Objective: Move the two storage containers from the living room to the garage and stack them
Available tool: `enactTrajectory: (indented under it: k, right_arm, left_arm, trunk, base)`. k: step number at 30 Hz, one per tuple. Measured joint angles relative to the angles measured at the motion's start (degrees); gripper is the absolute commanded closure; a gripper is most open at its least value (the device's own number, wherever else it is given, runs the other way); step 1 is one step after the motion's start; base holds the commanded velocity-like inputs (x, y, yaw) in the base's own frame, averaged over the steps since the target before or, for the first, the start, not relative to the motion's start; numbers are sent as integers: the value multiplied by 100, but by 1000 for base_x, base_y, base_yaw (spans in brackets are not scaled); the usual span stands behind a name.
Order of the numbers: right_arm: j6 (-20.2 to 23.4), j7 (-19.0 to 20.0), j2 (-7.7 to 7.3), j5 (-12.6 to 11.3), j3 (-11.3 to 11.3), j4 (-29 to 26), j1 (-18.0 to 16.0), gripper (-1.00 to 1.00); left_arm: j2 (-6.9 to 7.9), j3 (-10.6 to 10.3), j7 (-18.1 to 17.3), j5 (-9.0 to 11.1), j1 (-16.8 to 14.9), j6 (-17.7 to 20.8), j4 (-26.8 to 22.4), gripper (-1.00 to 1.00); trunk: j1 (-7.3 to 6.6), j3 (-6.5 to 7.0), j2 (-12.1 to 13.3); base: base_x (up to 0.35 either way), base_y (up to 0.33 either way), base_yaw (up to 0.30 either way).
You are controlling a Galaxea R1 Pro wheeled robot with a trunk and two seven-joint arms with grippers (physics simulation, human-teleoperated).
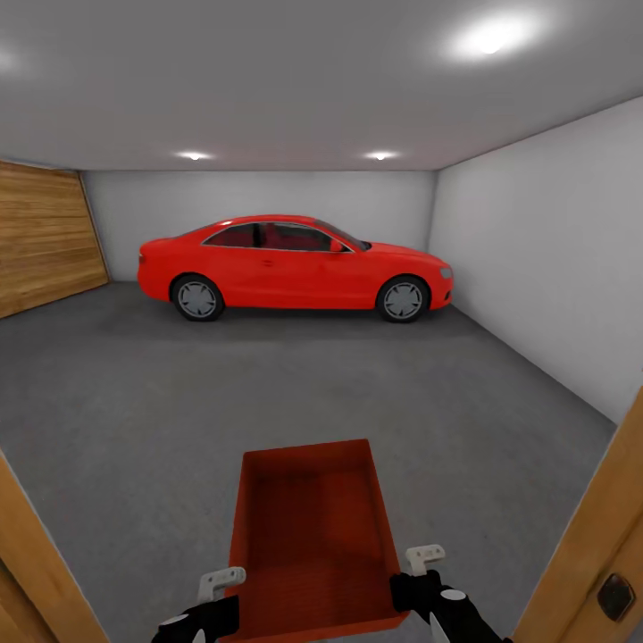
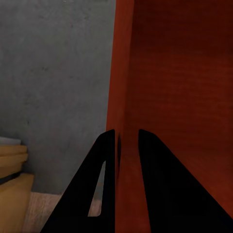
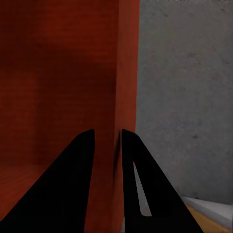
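Doorway into garage. Bin (image 1: 313, 536) carried between both grippers, held over the grey floor (image 1: 134, 402); its long axis runs straight ahead, away from the robot.

Left gripper (image 2: 127, 145): fingers straddle the bin's left wall, one inside, one outside, pinching it. Right gripper (image 3: 108, 145): same on the right wall, pinched across the thin wall. In the head view both grippers sit at the near corners, so most of the bin lies forward of them. Neither arm is nearer; load is shared.

Judgement: set-down is straight down and forward from the grippers, once past the wooden door frame (image 1: 589, 527).

Red car (image 1: 295, 266) parked far ahead, well clear. Slatted wooden door (image 1: 45, 234) ahead to the left.

No labels, brands or writing legible anywhere.
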Motion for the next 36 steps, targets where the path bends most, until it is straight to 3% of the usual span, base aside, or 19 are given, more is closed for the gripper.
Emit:
enactTrajectory:
  k: [13,36]
  right_arm:
    - [0,-4,4,3,0,0,0,100]
    - [7,-2,2,0,0,0,1,100]
  left_arm:
    - [4,2,-6,1,0,-2,2,100]
    - [2,1,-1,0,0,7,1,100]
  trunk:
    - [0,0,0]
    - [2,0,1]
  base:
    - [299,0,0]
    - [12,20,0]
